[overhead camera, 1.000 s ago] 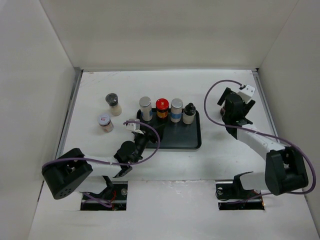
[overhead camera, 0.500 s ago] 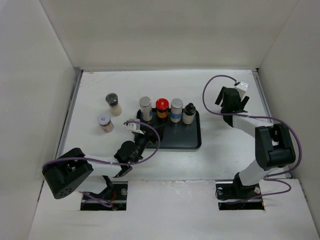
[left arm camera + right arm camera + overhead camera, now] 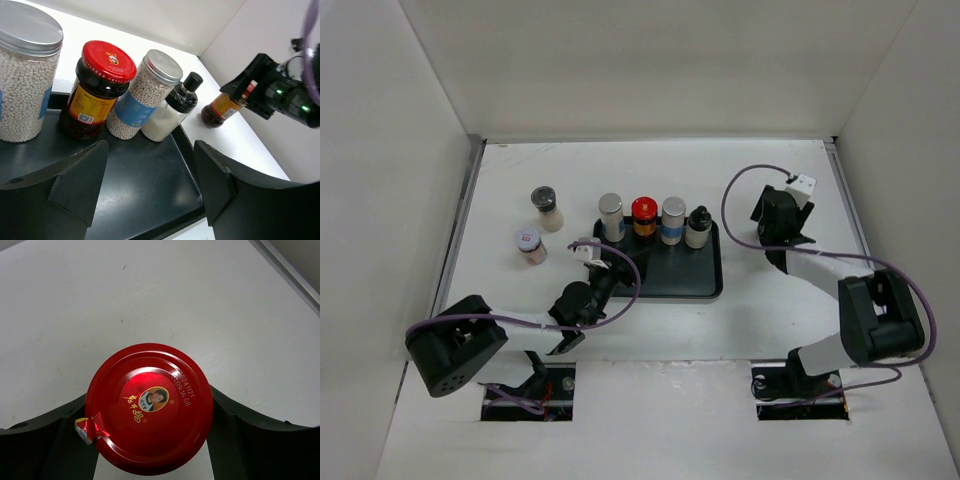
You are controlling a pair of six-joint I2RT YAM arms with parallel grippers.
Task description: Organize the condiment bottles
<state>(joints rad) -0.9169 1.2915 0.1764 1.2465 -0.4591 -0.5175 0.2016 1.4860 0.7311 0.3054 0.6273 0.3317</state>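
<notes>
Left end effector (image 3: 150, 150) part open, empty, over black tray (image 3: 145, 200); right end effector (image 3: 147, 400) straddles 1 red-capped jar (image 3: 150, 410), contact hidden, grip cannot be told.

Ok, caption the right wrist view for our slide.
Black right gripper straddles a round red-capped jar on the white table.

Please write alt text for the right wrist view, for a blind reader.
A red-capped jar, seen from straight above, stands on a white table between the two black fingers of the right gripper. Its cap bears a small portrait.
</notes>
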